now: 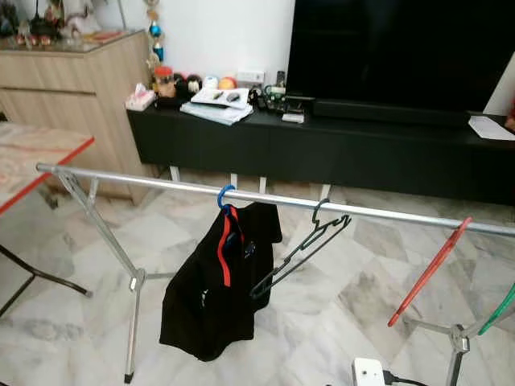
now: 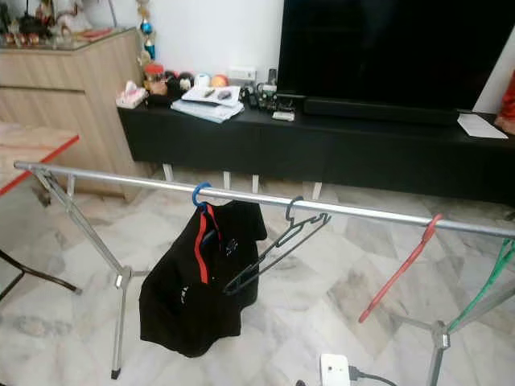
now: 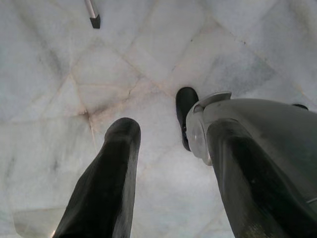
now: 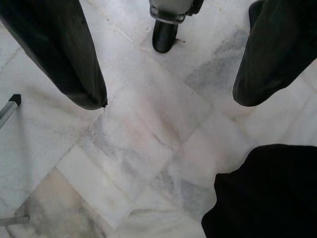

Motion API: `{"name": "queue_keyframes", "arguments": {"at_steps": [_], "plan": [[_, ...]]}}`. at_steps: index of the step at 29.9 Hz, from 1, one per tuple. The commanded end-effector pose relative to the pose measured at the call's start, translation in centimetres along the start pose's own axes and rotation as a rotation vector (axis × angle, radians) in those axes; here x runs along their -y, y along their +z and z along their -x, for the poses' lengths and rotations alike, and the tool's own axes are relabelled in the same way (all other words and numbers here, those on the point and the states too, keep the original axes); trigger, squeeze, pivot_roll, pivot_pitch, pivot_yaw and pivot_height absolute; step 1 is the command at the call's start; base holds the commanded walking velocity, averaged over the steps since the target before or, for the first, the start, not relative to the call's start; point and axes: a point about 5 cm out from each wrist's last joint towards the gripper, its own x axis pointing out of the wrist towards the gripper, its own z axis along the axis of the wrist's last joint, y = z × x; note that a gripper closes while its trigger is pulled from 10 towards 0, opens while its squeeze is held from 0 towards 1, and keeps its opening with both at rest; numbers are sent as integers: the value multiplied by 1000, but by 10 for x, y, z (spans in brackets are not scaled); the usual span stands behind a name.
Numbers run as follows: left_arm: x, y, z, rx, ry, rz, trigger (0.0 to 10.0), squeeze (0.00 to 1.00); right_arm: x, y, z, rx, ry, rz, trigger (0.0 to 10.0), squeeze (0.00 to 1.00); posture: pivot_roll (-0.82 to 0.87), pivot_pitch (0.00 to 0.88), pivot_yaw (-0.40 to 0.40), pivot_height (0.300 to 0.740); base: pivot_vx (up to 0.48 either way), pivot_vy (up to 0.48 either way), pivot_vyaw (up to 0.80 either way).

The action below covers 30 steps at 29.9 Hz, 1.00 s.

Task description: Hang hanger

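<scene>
Spans the whole width of the head views as the biggest thing in play: a silver drying rack rail (image 1: pixel 161 183) on splayed legs, set on pale marble floor (image 1: pixel 338 314) in front of a long black TV console (image 1: pixel 338 149). Carries, near its middle, a black garment with a red stripe (image 1: pixel 211 289) slung from a blue hanger hook (image 1: pixel 224 194). Just beside that, hooked over the rail and tilted down toward the garment, hangs a bare dark wire hanger (image 1: pixel 302 249), most likely the task's thing. Further toward the robot's right, a red hanger (image 1: pixel 430 269) and the edge of a green hanger (image 1: pixel 500 310) on the same rail, each well apart from the dark one. Looks done, or all but done, as a judgement: hanger hook over the rail, nothing in either hand, no loose hanger in sight to fetch. Points at the floor near a rack foot and the robot's own foot, fingers spread wide on nothing: left gripper (image 3: pixel 168 168). Likewise splayed apart and empty, aimed at bare marble with the hem of the black garment at one corner: right gripper (image 4: pixel 168 94). Remains perhaps only to confirm the hook sits square.
</scene>
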Motion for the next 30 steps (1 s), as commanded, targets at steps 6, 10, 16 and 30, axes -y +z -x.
{"name": "queue_keyframes", "arguments": {"at_steps": [6,10,16,30], "plan": [[0,2,0,0,-14,-24,10000,0,1,2,0,3,-4,-3,10000,0,54,0,-42,740,0,0,0],[0,1,0,-3,-16,-27,10000,0,2,1,0,3,-6,-6,10000,0,53,0,-42,740,0,-61,0],[1,0,0,-5,-18,-26,10000,0,3,1,0,2,-9,-7,10000,0,54,0,-41,740,0,-247,0],[3,1,0,0,-24,-28,10000,0,3,1,0,2,-11,-6,10000,0,54,0,-41,740,0,-248,0]]}}
